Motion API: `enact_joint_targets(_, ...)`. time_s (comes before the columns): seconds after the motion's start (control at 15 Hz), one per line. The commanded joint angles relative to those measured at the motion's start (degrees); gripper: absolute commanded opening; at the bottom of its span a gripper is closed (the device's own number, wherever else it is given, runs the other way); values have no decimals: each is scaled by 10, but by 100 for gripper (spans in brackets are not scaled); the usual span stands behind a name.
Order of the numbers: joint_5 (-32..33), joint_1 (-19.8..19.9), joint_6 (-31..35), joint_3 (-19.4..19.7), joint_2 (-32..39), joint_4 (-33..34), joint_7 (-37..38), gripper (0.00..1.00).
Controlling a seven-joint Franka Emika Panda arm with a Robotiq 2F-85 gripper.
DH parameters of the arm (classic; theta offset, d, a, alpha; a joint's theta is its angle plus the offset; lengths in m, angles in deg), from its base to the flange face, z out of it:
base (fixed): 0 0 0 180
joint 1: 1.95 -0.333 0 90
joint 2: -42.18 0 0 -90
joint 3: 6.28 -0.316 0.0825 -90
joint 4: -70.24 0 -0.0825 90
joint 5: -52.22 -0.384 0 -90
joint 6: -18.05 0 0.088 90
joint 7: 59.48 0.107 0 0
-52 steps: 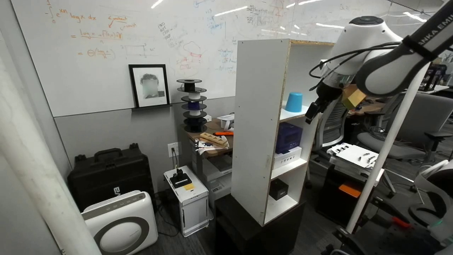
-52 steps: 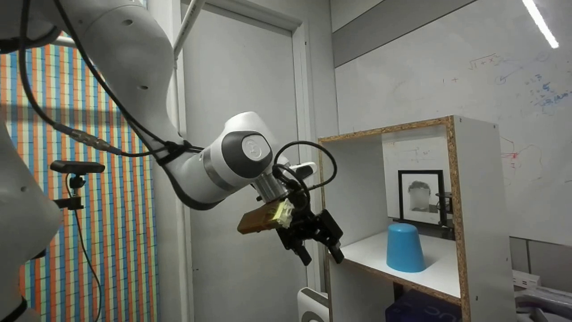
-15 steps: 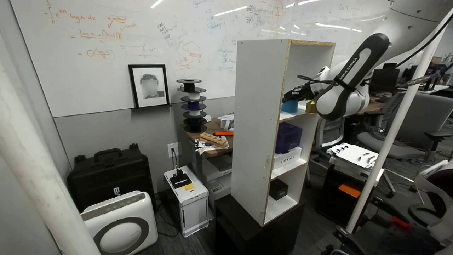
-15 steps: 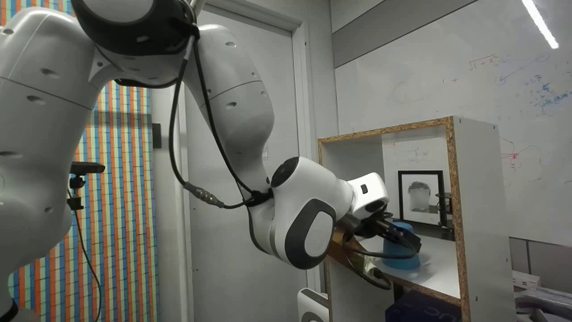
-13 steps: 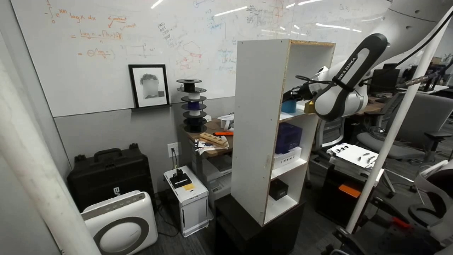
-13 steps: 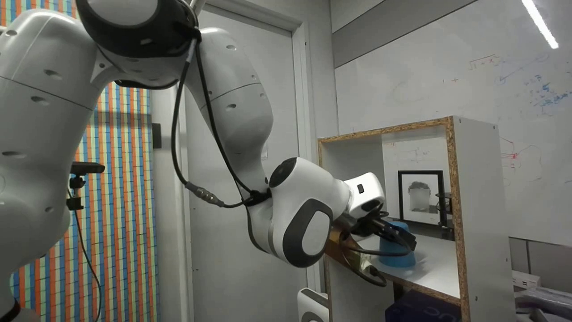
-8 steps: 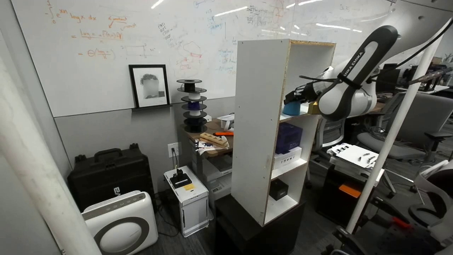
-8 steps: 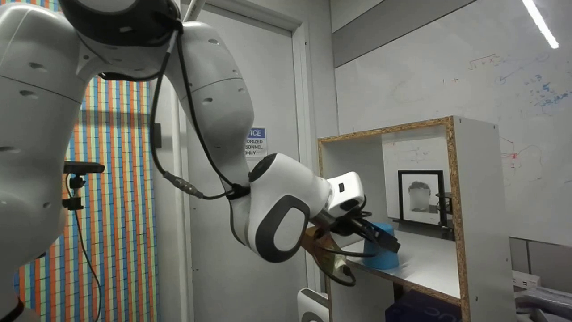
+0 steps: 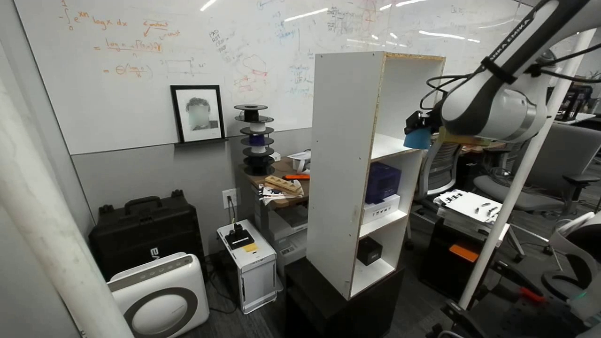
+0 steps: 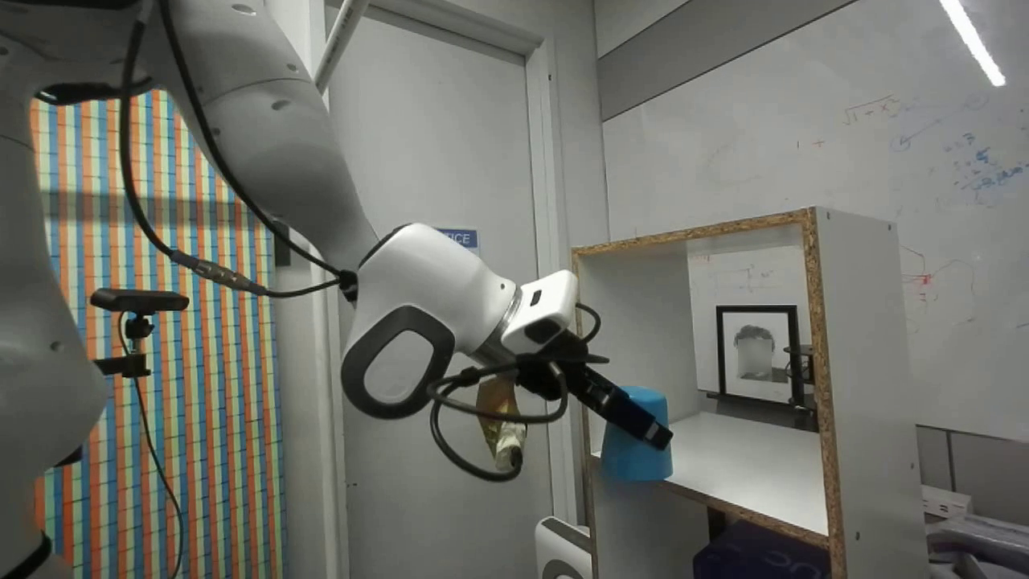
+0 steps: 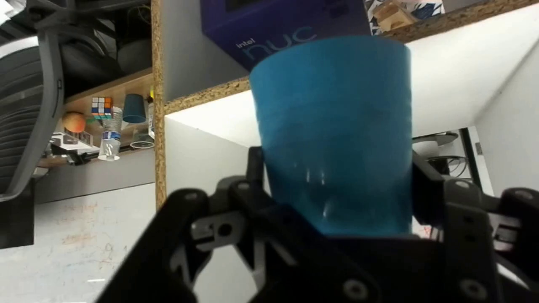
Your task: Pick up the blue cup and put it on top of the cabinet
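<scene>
Holding gripper [image 11: 339, 177]: I have the blue cup [image 11: 332, 130] clasped from both sides.
Blue cup: wide end down, just in front of the top compartment of the cabinet [image 9: 345, 164].
Purple box [image 9: 384, 180]: in the cabinet's middle compartment, on a white box [image 9: 382, 210].

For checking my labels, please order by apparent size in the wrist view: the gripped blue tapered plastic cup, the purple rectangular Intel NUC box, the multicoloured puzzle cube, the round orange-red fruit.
1. Blue cup
2. Purple box, partly hidden
3. Puzzle cube and fruit: about alike, so unranked
Nearness enlarges the cup.
</scene>
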Motion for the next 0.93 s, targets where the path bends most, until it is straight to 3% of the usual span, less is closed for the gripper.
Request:
enact_joint_targets(0.0, -130, 15, -105, -38, -105, 7, -124, 49)
enact_joint_targets(0.2, -164, 38, -221, -56, -195, 17, -163, 49)
enact_joint_targets(0.53, -117, 118, -424, -89, -359, 22, -107, 49)
enact_joint_targets(0.6, -22, 90, -450, -43, -379, 30, -31, 49)
enact_joint_targets(0.87, 84, 89, -562, -14, -426, 127, 67, 49)
